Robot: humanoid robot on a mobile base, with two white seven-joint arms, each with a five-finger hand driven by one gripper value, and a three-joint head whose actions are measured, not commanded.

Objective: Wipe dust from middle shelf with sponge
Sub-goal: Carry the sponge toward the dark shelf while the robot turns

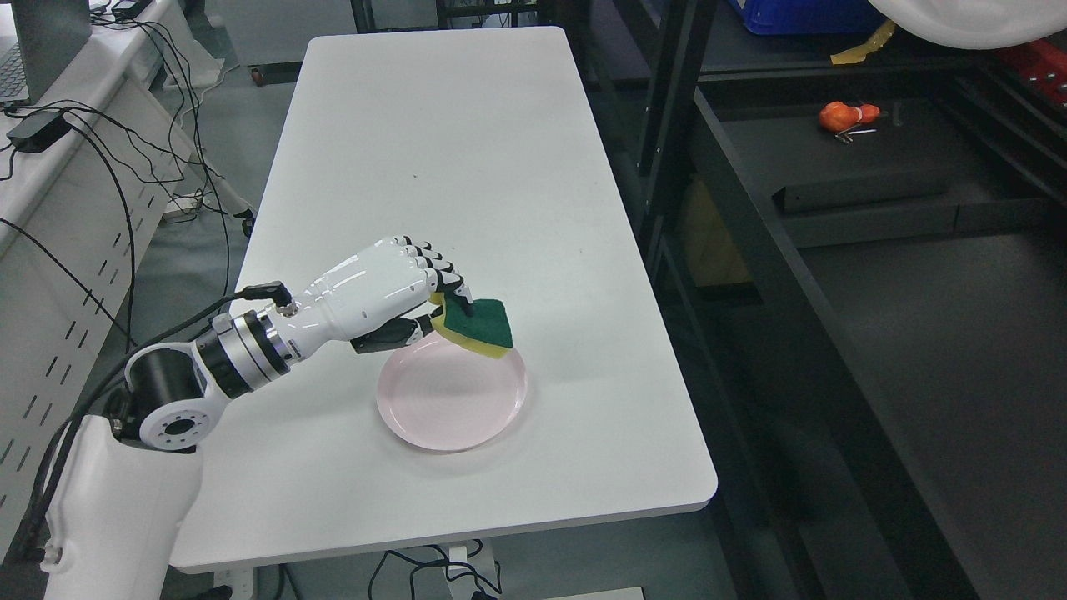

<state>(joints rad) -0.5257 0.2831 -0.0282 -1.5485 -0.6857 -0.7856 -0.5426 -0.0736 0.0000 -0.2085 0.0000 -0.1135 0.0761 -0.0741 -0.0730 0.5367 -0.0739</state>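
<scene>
— What's the biggest thing from where you stand?

— The white counter (467, 167), running away beyond the left robot hand (392, 292) and out to both sides of it. To the right of the hand, past the counter's edge, stands a dark shelf unit (875, 275), and far off on one of its boards lies something small and orange (846, 115); I can't tell what it is.

— And the arm?

— It comes in from the lower left, white shell and a dark joint, with a black cable at the wrist. The other arm I don't see at all.

— What lies under the hand?

— A pale pink plate (452, 408), flat on the counter, just below and slightly ahead of the fingers (433, 265).

— The sponge?

— The sponge (479, 329) is right at the fingertips, green side up, yellow layer beneath, tilted, with its low corner over the plate's far rim. The robot hand is pinching it: fingers curled on the green top, thumb tucked under. Whether the sponge touches the plate, I can't tell.

— Anything off to the left?

— Cables (142, 133) trailing from a neighbouring desk, well apart from the hand.
</scene>
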